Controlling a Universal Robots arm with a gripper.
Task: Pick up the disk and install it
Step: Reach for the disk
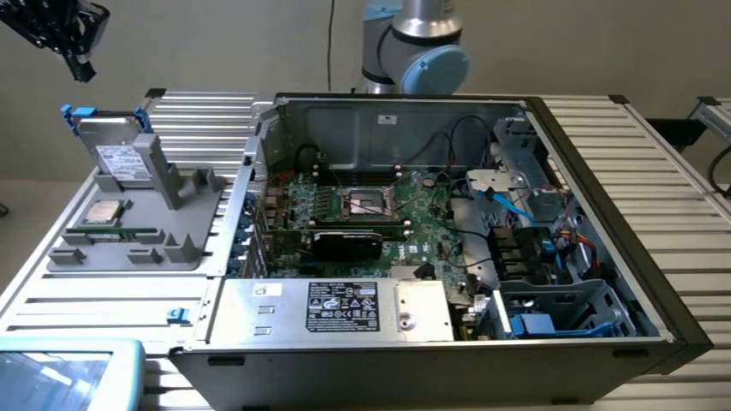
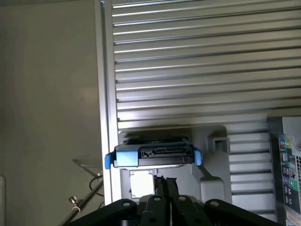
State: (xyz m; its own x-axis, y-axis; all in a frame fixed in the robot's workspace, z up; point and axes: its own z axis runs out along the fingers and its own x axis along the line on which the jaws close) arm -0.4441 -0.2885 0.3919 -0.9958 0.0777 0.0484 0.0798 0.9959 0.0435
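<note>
Hand (image 2: 165,181) pressed together and empty; it hangs above the upright disk (image 2: 153,156), apart from it.

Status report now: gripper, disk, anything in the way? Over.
Gripper shut, empty, above the disk. Disk upright in grey holder, outside the case. Nothing seen between them.

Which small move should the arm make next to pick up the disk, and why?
Probably open the gripper first. Its jaws look shut, and it hangs above and clear of the disk, which stands upright in the grey holder.
</note>
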